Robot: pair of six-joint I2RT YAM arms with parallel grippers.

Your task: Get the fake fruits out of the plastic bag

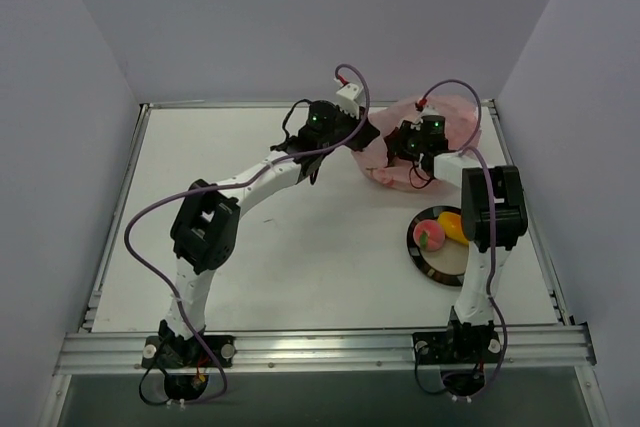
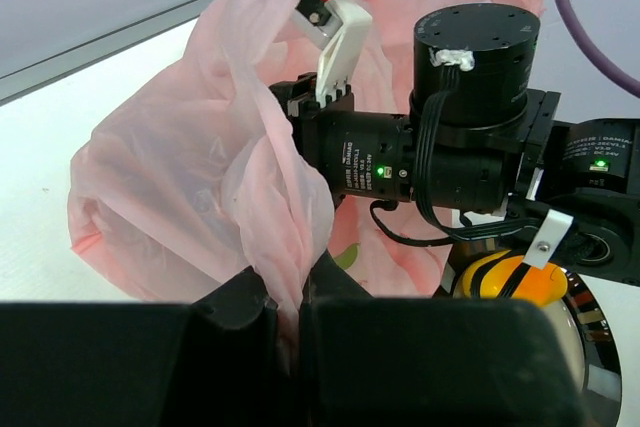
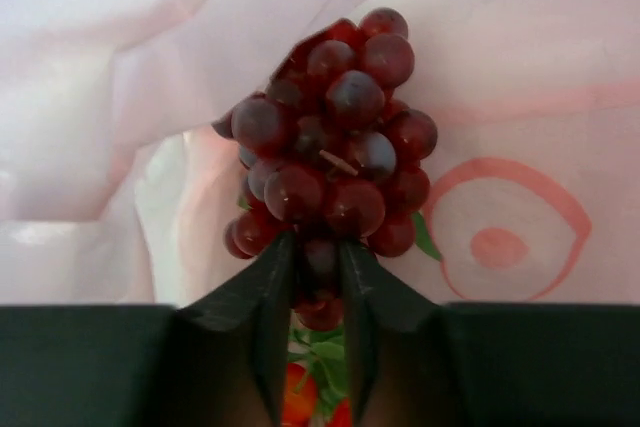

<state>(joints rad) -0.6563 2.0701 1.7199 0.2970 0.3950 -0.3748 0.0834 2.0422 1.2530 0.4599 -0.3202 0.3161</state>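
Observation:
The pink plastic bag (image 1: 455,119) lies at the back right of the table. My left gripper (image 2: 290,292) is shut on a gathered fold of the plastic bag (image 2: 190,187) and holds it up. My right gripper (image 3: 318,257) is inside the bag, its jaws shut on the lower end of a dark purple grape bunch (image 3: 330,142). Below the jaws a bunch of small red tomatoes (image 3: 300,397) with green stems lies on the bag's floor. A pink peach (image 1: 430,236) and a yellow-orange fruit (image 1: 452,226) rest on the black-rimmed plate (image 1: 430,269).
The plate (image 2: 600,347) stands just in front of the bag, by the right arm's forearm (image 1: 492,209). The right arm's wrist (image 2: 470,147) crosses the bag's mouth close to my left gripper. Grey walls enclose the table on three sides.

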